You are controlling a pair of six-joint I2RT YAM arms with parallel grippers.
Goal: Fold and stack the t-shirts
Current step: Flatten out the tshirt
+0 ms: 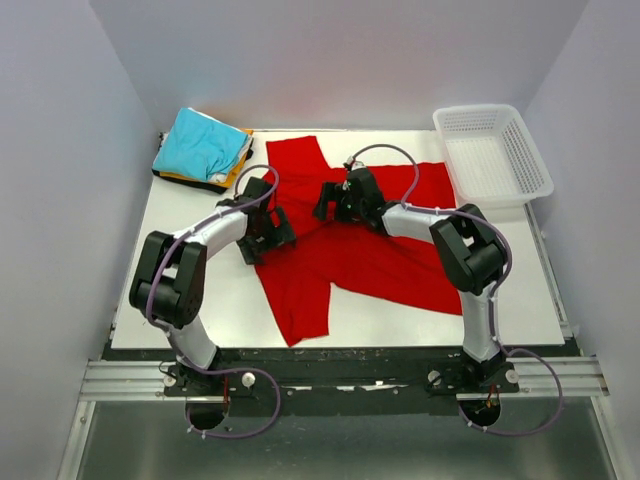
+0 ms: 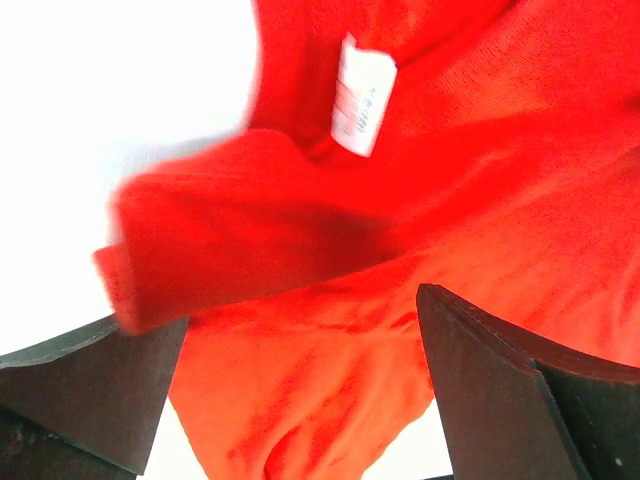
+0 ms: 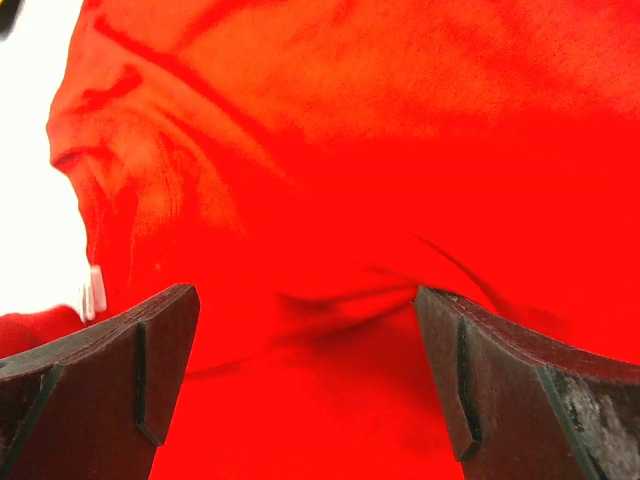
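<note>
**Q:** Nearest the overhead camera, what shows?

**A:** Both arm bases sit at the bottom edge. From left to right: the folded stack [image 1: 203, 148] lies at the upper left of the frame, turquoise on top with yellow-orange and black edges beneath. The left gripper [image 1: 265, 232] hovers over the left edge of the red t-shirt [image 1: 350, 255], which sprawls crumpled across the middle of the white table [image 1: 200, 310]. The right gripper [image 1: 338, 203] sits over the shirt's centre. A white mesh basket [image 1: 492, 155] stands at the upper right.

**Q:** Are the grippers holding anything?

**A:** No. Both wrist views show jaws spread wide with red cloth between and below, nothing pinched.

**Q:** How will the shirt handle?

**A:** I judge it light, limp and prone to bunching. Hems, shoulders or the collar near the white label [image 2: 361, 96] look like the best grips.
</note>
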